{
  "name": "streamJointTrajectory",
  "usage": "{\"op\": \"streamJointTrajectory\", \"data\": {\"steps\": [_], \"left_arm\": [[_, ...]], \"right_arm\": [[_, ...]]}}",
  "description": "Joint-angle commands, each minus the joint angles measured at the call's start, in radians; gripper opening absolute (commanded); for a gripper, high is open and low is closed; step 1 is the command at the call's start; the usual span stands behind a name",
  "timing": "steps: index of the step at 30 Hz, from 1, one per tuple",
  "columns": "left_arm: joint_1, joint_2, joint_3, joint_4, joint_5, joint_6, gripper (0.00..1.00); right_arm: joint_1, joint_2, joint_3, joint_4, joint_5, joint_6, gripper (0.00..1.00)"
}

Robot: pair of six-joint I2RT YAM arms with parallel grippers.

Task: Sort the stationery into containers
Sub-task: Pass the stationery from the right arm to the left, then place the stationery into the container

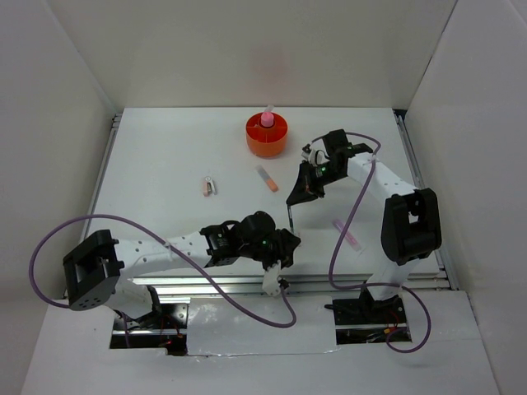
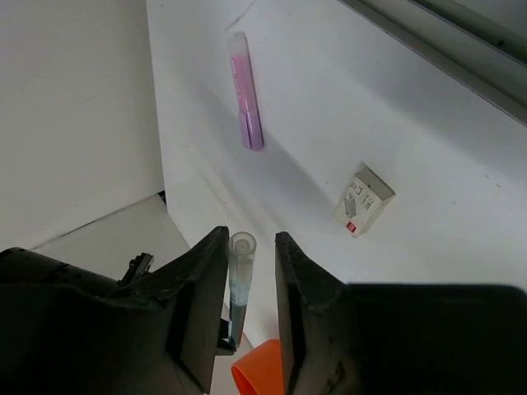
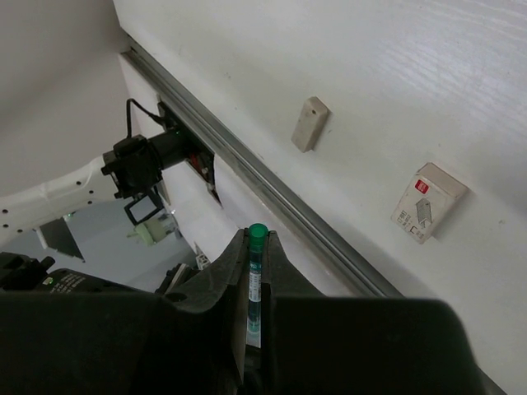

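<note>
Green-capped pen (image 3: 256, 284) sits clamped in right tool (image 3: 256, 243). Left tool (image 2: 251, 247) stands narrowly apart around clear-tipped pen (image 2: 240, 271). Eraser (image 2: 365, 200) label is illegible.

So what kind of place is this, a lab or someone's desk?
Probably a robotics lab test cell: left arm and right arm bolted to a white table, plain white panels enclosing it.

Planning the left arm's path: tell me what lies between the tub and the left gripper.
Top view: the marker lies on the table between tub and left gripper; the pen held by the right gripper reaches down beside that line.
</note>
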Motion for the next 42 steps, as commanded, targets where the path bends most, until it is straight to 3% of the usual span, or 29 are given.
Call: {"op": "streamJointTrajectory", "data": {"steps": [1, 6, 9, 10, 13, 16, 19, 20, 21, 22, 24, 25, 28, 32, 36, 39, 42], "left_arm": [[0.003, 0.008, 0.013, 0.052, -0.002, -0.005, 0.41], [0.006, 0.002, 0.008, 0.067, -0.002, -0.006, 0.23], [-0.002, -0.029, 0.007, 0.069, 0.015, -0.006, 0.11], [-0.006, -0.056, 0.004, 0.07, 0.036, -0.011, 0.09], [-0.031, -0.118, 0.008, 0.066, 0.07, -0.063, 0.0], [-0.045, -0.162, 0.057, 0.069, 0.07, -0.207, 0.0], [-0.028, -0.158, 0.186, 0.09, 0.006, -0.504, 0.0], [-0.008, -0.149, 0.233, 0.101, -0.006, -0.704, 0.0], [0.024, -0.118, 0.29, 0.095, -0.013, -0.797, 0.0], [0.1, -0.097, 0.395, 0.092, -0.016, -0.987, 0.0], [0.2, -0.04, 0.49, 0.11, -0.003, -1.16, 0.0], [0.305, -0.022, 0.554, 0.131, 0.006, -1.305, 0.0], [0.498, 0.058, 0.635, 0.242, 0.033, -1.521, 0.01], [0.688, 0.23, 0.813, 0.319, 0.049, -1.621, 0.01], [0.801, 0.394, 0.968, 0.333, 0.084, -1.704, 0.0], [0.871, 0.517, 1.04, 0.404, 0.156, -1.802, 0.0], [0.894, 0.614, 1.09, 0.449, 0.199, -1.807, 0.0]], "right_arm": [[-0.005, -0.037, -0.005, 0.023, -0.041, 0.0, 0.0], [0.001, -0.028, -0.005, 0.02, -0.073, -0.029, 0.04], [0.0, -0.044, -0.014, 0.029, -0.076, -0.033, 0.41], [0.0, -0.055, -0.017, 0.035, -0.07, -0.032, 0.6], [-0.013, -0.098, -0.005, 0.031, -0.017, -0.05, 0.75], [-0.082, -0.133, 0.033, 0.016, 0.043, -0.084, 0.76], [-0.184, -0.176, 0.049, 0.029, 0.077, -0.116, 0.76], [-0.206, -0.198, 0.053, 0.026, 0.085, -0.13, 0.76], [-0.224, -0.204, 0.052, 0.023, 0.094, -0.157, 0.76], [-0.267, -0.215, 0.05, 0.022, 0.1, -0.167, 0.76], [-0.292, -0.239, 0.029, 0.023, 0.103, -0.194, 0.76], [-0.307, -0.247, 0.023, 0.023, 0.106, -0.199, 0.76], [-0.329, -0.259, -0.017, 0.038, 0.108, -0.193, 0.74], [-0.347, -0.256, -0.045, 0.063, 0.103, -0.173, 0.73], [-0.362, -0.232, -0.049, 0.078, 0.105, -0.153, 0.72], [-0.37, -0.218, -0.058, 0.095, 0.106, -0.136, 0.71], [-0.376, -0.201, -0.063, 0.106, 0.106, -0.127, 0.71]]}}
